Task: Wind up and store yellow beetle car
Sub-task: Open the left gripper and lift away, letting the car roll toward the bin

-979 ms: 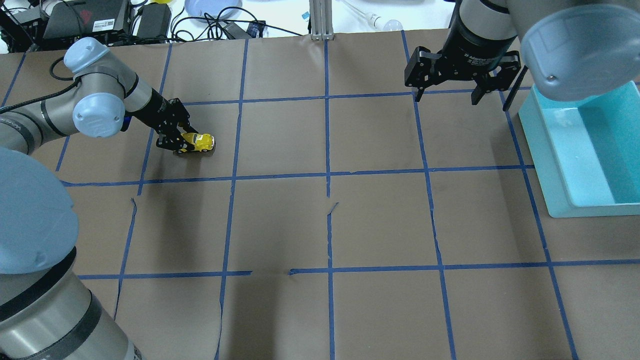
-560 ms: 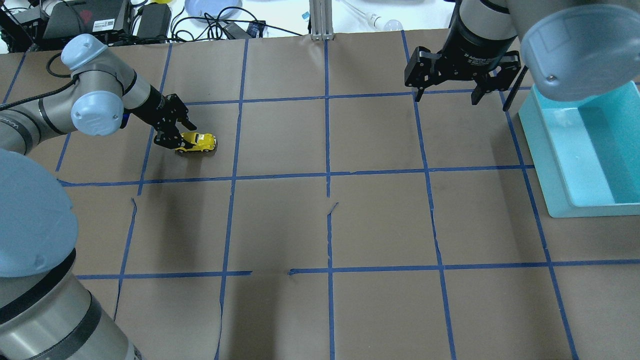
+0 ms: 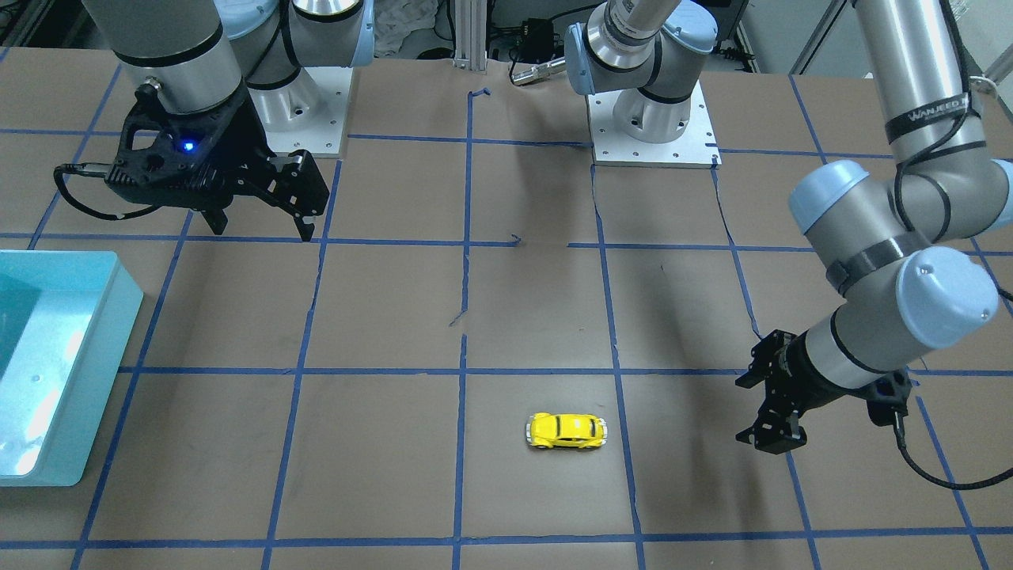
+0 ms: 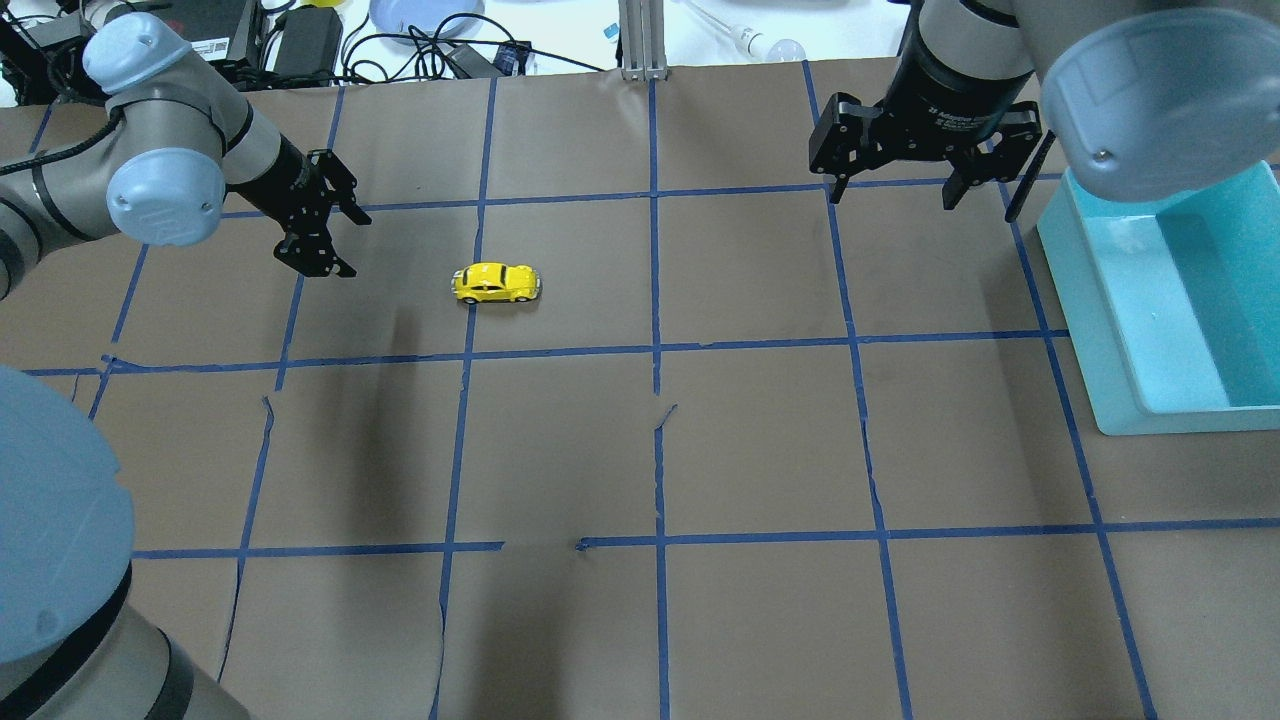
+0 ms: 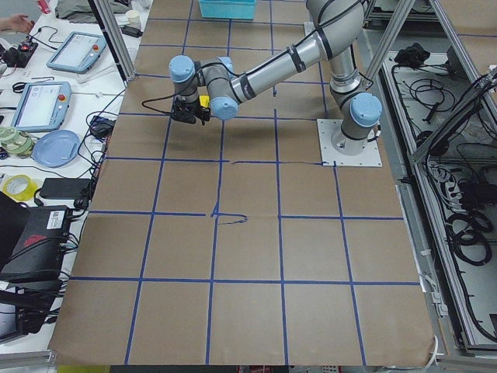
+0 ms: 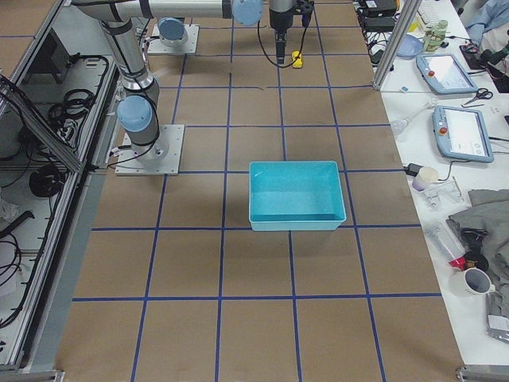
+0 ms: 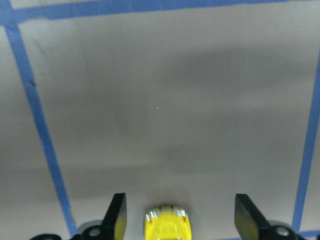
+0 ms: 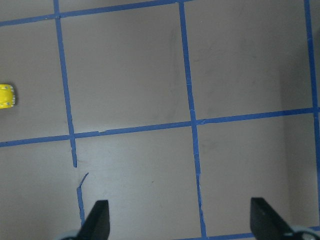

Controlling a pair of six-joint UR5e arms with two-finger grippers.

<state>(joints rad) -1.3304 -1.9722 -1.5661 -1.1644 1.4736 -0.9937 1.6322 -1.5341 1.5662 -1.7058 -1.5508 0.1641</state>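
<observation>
The yellow beetle car (image 4: pixel 496 283) stands free on its wheels on the brown paper, left of the table's middle; it also shows in the front view (image 3: pixel 567 431). My left gripper (image 4: pixel 350 244) is open and empty, a short way to the car's left, fingers pointing down at the table. In the left wrist view the car's end (image 7: pixel 168 227) sits low between the open fingers (image 7: pixel 116 220). My right gripper (image 4: pixel 895 195) is open and empty, raised near the far right. The right wrist view catches the car (image 8: pixel 6 96) at its left edge.
A teal bin (image 4: pixel 1100 300) stands at the right edge, beside the right gripper; it also shows in the front view (image 3: pixel 71 380). Blue tape lines grid the paper. Cables and devices lie beyond the far edge.
My left gripper has let go of the car and risen. The car has rolled to the right, off the gripper. The right arm has not moved.
</observation>
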